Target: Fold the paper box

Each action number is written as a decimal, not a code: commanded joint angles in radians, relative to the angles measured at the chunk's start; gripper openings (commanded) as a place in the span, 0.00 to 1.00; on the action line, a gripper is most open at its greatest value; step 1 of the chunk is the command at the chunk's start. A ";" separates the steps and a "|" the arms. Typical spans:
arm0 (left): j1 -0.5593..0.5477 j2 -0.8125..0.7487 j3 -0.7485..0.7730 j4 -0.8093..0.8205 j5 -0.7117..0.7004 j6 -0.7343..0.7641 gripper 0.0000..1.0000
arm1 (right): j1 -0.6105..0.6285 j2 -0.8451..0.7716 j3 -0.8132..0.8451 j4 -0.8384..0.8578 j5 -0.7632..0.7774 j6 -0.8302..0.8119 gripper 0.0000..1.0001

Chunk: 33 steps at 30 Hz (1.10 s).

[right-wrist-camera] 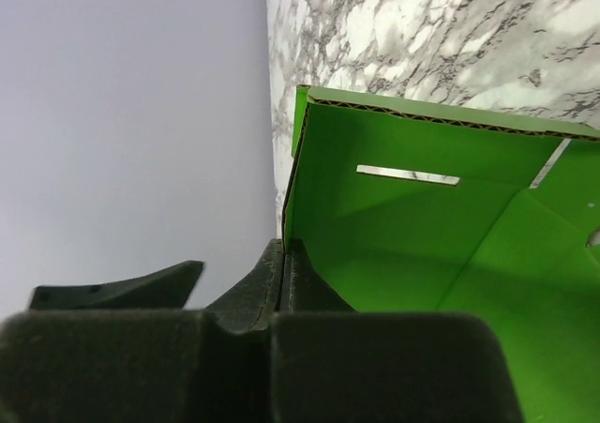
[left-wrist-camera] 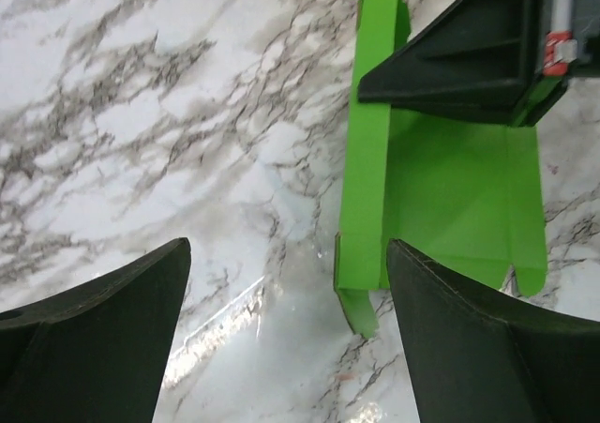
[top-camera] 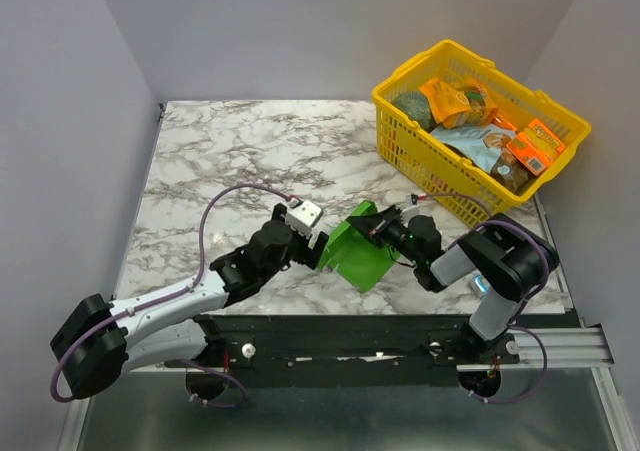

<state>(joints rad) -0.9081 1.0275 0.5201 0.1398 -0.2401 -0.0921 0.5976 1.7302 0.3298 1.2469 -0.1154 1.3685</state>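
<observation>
The paper box (top-camera: 360, 256) is a bright green card cut-out, partly raised, lying on the marble table between my two arms. My right gripper (top-camera: 372, 227) is shut on its upper left edge. In the right wrist view the closed fingertips (right-wrist-camera: 284, 254) pinch the rim of a standing green wall (right-wrist-camera: 422, 245) that has a slot cut in it. My left gripper (top-camera: 322, 249) is open at the box's left side. In the left wrist view its jaws (left-wrist-camera: 291, 329) stand wide over bare marble. The box's folded side strip (left-wrist-camera: 366, 160) lies just inside the right finger (left-wrist-camera: 487, 348).
A yellow plastic basket (top-camera: 400, 141) holding several food packs stands at the back right of the table. Grey walls close in the left, back and right sides. The table's near edge runs along the black rail by the arm bases.
</observation>
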 commanded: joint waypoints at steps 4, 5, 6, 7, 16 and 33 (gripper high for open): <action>0.080 -0.110 -0.100 -0.046 -0.096 -0.210 0.94 | -0.007 -0.004 0.075 0.071 -0.052 -0.092 0.00; 0.093 -0.127 -0.101 -0.061 -0.097 -0.227 0.94 | -0.004 0.009 0.090 0.074 -0.059 -0.095 0.00; 0.115 -0.157 -0.106 -0.075 -0.094 -0.228 0.95 | -0.005 0.017 0.103 0.078 -0.067 -0.094 0.00; 0.148 -0.171 -0.112 -0.091 -0.062 -0.241 0.96 | -0.005 0.032 0.115 0.109 -0.079 -0.092 0.00; 0.202 -0.204 -0.169 -0.097 0.001 -0.293 0.94 | -0.007 0.212 0.100 0.355 -0.107 -0.025 0.01; 0.195 -0.077 -0.215 0.015 0.173 -0.267 0.84 | -0.012 0.178 0.098 0.348 -0.105 -0.039 0.01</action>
<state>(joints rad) -0.7090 0.9318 0.3176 0.1101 -0.1471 -0.3637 0.5934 1.9194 0.4301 1.3457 -0.2085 1.3560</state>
